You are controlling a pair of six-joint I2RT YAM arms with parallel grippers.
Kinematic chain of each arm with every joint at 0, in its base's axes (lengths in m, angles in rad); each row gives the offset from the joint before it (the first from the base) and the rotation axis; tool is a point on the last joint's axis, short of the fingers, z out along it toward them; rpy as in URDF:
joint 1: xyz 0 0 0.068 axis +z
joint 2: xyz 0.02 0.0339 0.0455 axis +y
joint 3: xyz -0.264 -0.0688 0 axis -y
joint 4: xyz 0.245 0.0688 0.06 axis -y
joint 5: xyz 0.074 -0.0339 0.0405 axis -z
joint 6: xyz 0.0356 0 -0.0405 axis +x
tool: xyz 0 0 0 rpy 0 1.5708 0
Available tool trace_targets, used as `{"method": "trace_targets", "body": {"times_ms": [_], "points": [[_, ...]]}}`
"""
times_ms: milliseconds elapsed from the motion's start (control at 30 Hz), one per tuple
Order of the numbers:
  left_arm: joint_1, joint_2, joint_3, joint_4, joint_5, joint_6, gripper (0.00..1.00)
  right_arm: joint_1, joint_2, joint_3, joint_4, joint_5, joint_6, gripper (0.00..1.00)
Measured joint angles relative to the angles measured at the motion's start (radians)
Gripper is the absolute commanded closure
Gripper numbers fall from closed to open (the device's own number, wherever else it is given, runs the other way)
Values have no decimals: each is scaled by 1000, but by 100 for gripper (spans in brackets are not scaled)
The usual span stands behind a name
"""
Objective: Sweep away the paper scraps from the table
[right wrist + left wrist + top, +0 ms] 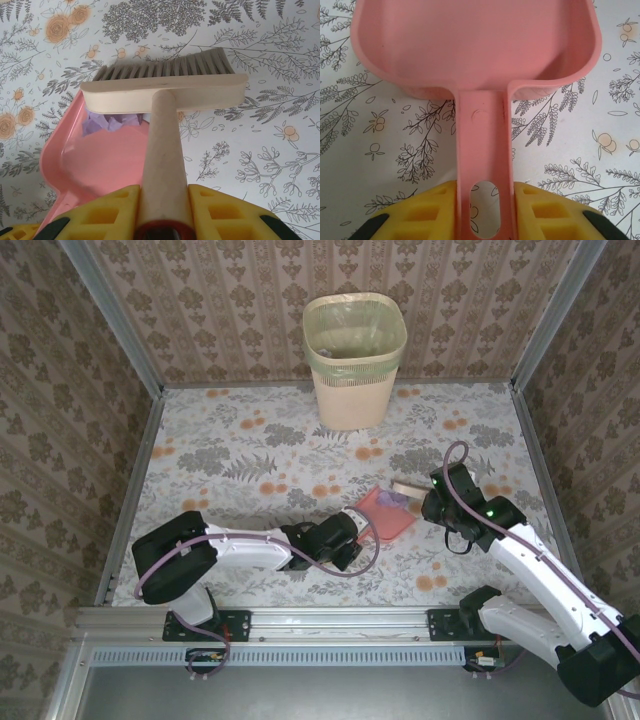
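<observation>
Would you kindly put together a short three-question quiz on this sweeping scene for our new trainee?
1. True or false: the fingers of the left gripper clasp the handle of the pink dustpan.
2. What colour is the paper scrap lying in the dustpan next to the brush? A green, B lilac, C black.
3. Where on the table does the bin stand?
Key: 1 true; 2 B; 3 at the far edge, against the back wall.
</observation>
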Motion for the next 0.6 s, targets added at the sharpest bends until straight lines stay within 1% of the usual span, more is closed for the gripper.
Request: {"method": "trace_targets", "body": {"times_ms": [133, 233, 367, 600], "points": [[0, 0, 0, 1, 0, -1, 80, 0, 10, 3, 0, -3, -6, 100], [0, 0, 0, 0, -4, -5, 87, 0, 17, 6, -2, -9, -18, 100], [2, 0, 10, -14, -16, -17, 92, -1, 24, 14, -6, -37, -30, 100], [15, 7, 55, -80, -32, -50, 97, 14, 6, 21, -41, -110, -45, 100]]}}
